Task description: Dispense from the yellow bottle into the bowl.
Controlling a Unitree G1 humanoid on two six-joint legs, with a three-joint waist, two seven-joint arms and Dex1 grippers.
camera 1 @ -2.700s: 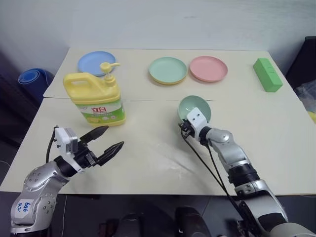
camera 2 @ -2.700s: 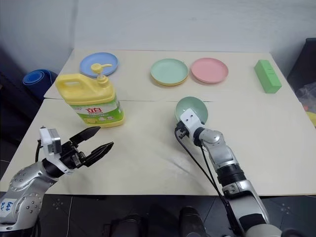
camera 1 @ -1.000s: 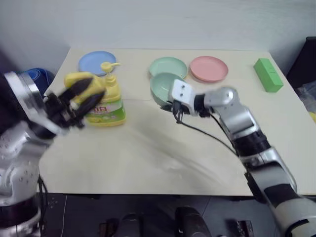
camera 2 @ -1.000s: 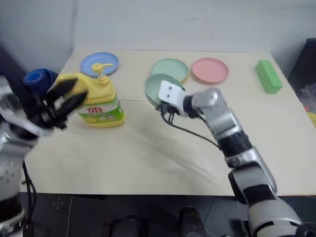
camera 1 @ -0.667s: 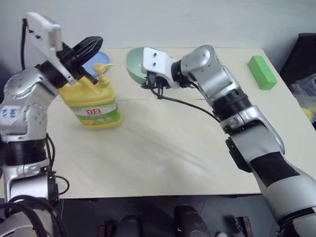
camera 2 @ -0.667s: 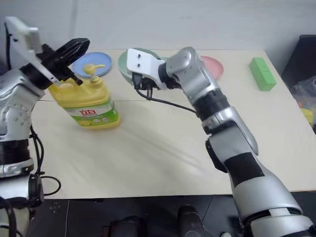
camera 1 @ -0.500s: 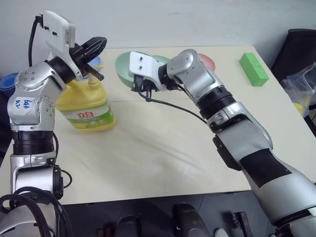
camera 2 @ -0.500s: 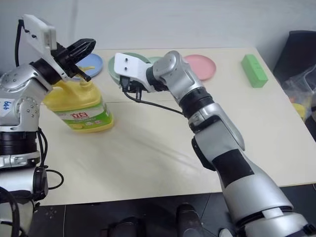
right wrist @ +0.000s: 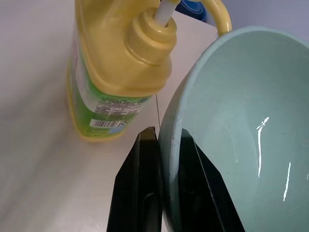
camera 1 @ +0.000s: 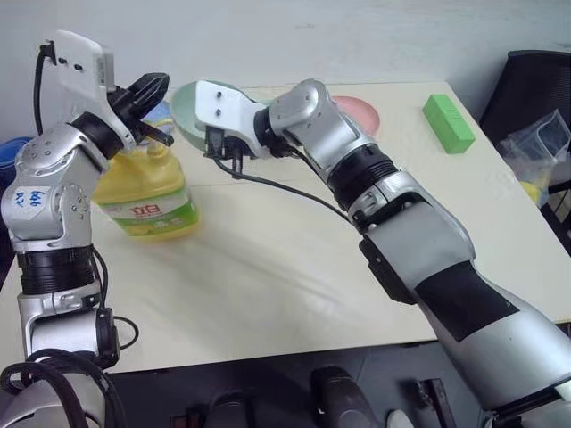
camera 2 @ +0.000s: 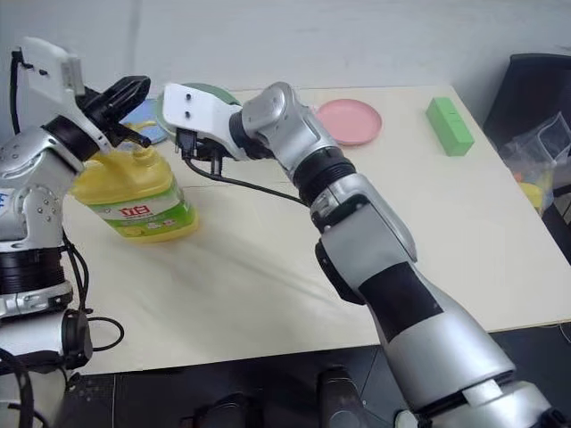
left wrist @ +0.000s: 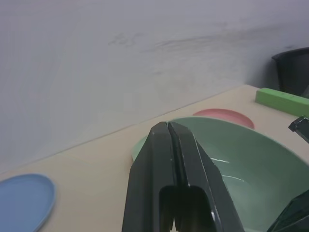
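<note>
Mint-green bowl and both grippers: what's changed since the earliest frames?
The right gripper, shut on the rim of the small deep mint-green plastic bowl, lifted it off the table and carried it leftward, up beside the pump of the large yellow plastic bottle. The left gripper rose from the near table edge to above the pump and closed. The bottle, pink plate and green block stayed put.

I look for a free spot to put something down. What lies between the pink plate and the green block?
Nothing lies there. In the right eye view, the stretch of table between the pink plate and the green block is bare.
</note>
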